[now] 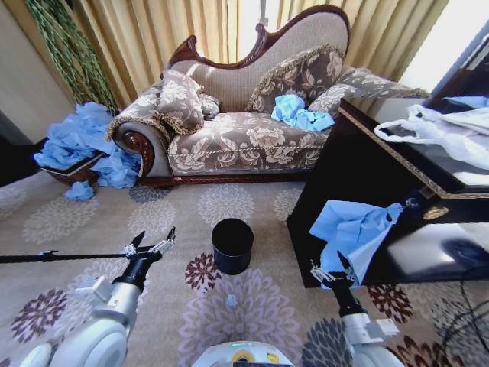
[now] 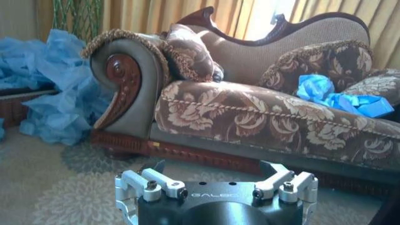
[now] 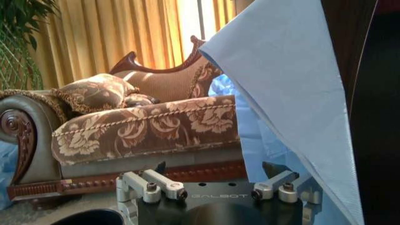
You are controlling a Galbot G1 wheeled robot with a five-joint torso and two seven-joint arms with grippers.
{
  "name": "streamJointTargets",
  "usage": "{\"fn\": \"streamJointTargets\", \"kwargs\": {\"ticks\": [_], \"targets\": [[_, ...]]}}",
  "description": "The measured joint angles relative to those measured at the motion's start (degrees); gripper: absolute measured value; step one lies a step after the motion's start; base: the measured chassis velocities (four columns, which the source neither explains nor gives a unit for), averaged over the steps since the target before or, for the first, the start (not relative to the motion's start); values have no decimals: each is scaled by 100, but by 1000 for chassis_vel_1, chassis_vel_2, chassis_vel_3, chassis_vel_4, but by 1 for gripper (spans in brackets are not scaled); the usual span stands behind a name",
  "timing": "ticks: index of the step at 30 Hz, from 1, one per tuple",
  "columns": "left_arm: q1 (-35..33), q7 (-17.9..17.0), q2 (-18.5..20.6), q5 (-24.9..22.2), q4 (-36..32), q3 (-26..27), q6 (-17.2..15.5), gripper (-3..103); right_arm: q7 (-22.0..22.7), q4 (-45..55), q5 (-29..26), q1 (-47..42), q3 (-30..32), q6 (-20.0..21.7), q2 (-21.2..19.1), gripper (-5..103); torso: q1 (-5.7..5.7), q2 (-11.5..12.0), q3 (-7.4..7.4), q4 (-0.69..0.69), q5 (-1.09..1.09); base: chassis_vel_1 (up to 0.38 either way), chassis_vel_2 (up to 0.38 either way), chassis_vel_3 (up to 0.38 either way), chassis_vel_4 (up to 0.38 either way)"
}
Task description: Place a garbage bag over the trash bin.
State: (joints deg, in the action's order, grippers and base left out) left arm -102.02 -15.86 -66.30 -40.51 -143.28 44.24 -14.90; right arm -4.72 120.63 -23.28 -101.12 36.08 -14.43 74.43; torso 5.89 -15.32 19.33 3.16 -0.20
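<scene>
The black trash bin point(image 1: 231, 245) stands upright on the carpet between my two arms; its rim point(image 3: 87, 218) peeks into the right wrist view. A light-blue garbage bag point(image 1: 353, 229) hangs down the front of the dark cabinet point(image 1: 359, 164). My right gripper point(image 1: 333, 271) is at the bag's lower part, open and holding nothing. In the right wrist view the garbage bag point(image 3: 293, 84) drapes close past one side of the right gripper point(image 3: 216, 171). My left gripper point(image 1: 150, 245) hovers open to the left of the bin and faces the sofa point(image 2: 262, 117). The left gripper point(image 2: 216, 171) holds nothing.
More blue bags lie on the sofa seat point(image 1: 299, 113) and in a heap point(image 1: 80, 141) by a basket at the far left. White plastic bags point(image 1: 439, 130) rest on the cabinet top. A thin black rod point(image 1: 53, 257) crosses the carpet at the left.
</scene>
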Motion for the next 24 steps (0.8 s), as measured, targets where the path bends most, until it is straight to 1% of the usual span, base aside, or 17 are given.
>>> {"fn": "streamJointTargets", "kwargs": {"ticks": [2, 4, 5, 6, 8, 9, 10, 11, 13, 14, 16, 17, 18, 19, 20, 23, 24], "targets": [[25, -34, 43, -40, 0, -10, -16, 100, 10, -12, 15, 23, -18, 0, -10, 100, 0, 0, 0, 1, 0, 0, 0, 0, 0], [53, -130, 167, -253, 2, -20, -76, 100, 30, -56, 27, 118, -82, 23, -80, 100, 0, 0, 0, 0, 0, 0, 0, 0, 0], [53, -130, 167, -253, 2, -20, -76, 100, 30, -56, 27, 118, -82, 23, -80, 100, 0, 0, 0, 0, 0, 0, 0, 0, 0], [80, -194, 275, -482, 2, -39, -128, 100, 32, -88, 27, 163, -113, 32, -115, 100, 0, -1, 0, -2, 0, 0, 0, 0, 0], [247, -347, 591, -1100, 4, -107, -296, 100, 30, -175, 33, 265, -170, 48, -176, 100, 0, -1, 0, -1, 0, 0, 0, 0, 0], [344, -385, 684, -1304, 4, -124, -361, 100, 24, -202, 34, 299, -186, 58, -188, 100, 0, -1, 0, 1, 0, 0, 0, 0, 0], [344, -385, 684, -1304, 4, -124, -361, 100, 24, -202, 34, 299, -186, 58, -188, 100, 0, -1, 0, 1, 0, 0, 0, 0, 0], [508, -439, 856, -1639, 4, -163, -427, 100, 10, -236, 40, 323, -191, 62, -186, 100, 0, -1, 0, -1, 0, 0, 0, 0, 0], [810, -497, 1256, -2202, 4, -244, -480, 100, -19, -295, 57, 324, -190, 45, -140, 100, 0, -1, 0, 3, 0, 0, 0, 0, 0], [810, -497, 1256, -2202, 4, -244, -480, 100, -19, -295, 57, 324, -190, 45, -140, 100, 0, -1, 0, 3, 0, 0, 0, 0, 0], [986, -505, 1546, -2507, 4, -315, -483, 100, -34, -317, 62, 315, -187, 36, -103, 100, 0, -1, 0, 2, 0, 0, 0, 0, 0], [1189, -524, 1765, -2740, 4, -417, -488, 100, -38, -328, 68, 319, -187, 33, -85, 100, 0, -1, 0, -1, 1, 0, 0, 0, 0], [1377, -554, 1889, -2870, 4, -523, -500, 100, -38, -342, 81, 332, -191, 32, -73, 100, 0, -1, 0, -1, -1, 0, 0, 0, 0], [1377, -554, 1889, -2870, 4, -523, -500, 100, -38, -342, 81, 332, -191, 32, -73, 100, 0, -1, 0, -1, -1, 0, 0, 0, 0], [1568, -587, 1987, -2980, 4, -631, -509, 100, -35, -356, 91, 350, -194, 30, -66, 100, 0, -1, 1, 1, -1, 0, 0, 0, 0], [2467, -789, 2304, -3440, 4, -1292, -557, 100, -17, -397, 120, 418, -205, 32, -57, 100, 0, -1, 1, 0, 0, 0, 0, 0, 0], [2467, -789, 2304, -3440, 4, -1292, -557, 100, -17, -397, 120, 418, -205, 32, -57, 100, 0, -1, 1, 0, 0, 0, 0, 0, 0]]}}
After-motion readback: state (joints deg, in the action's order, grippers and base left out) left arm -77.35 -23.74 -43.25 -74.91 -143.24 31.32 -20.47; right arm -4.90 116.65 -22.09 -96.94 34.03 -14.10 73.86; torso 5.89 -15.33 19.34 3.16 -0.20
